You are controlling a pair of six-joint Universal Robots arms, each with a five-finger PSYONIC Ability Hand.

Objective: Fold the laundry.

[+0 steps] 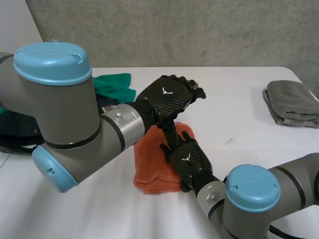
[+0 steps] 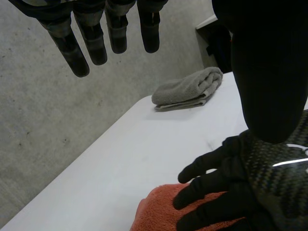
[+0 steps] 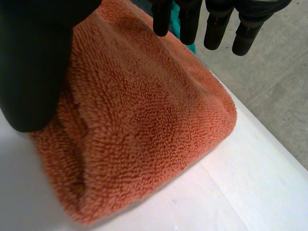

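A folded orange towel (image 1: 152, 162) lies on the white table (image 1: 239, 99) near the front middle. My right hand (image 1: 188, 158) is over the towel's right side, fingers straight and open; whether it presses the cloth I cannot tell. In the right wrist view the orange towel (image 3: 144, 125) sits thick and folded under the right hand (image 3: 33, 72). My left hand (image 1: 169, 96) hangs open above the towel's far end and holds nothing. Its fingers (image 2: 77, 53) point out over the table, with the right hand (image 2: 231, 192) and orange towel (image 2: 154, 211) below them.
A folded grey towel (image 1: 294, 102) lies at the table's far right, also the grey towel (image 2: 190, 89) beyond my left hand. A crumpled green cloth (image 1: 117, 87) lies behind the left arm. A black round object (image 1: 15, 134) sits at the left edge.
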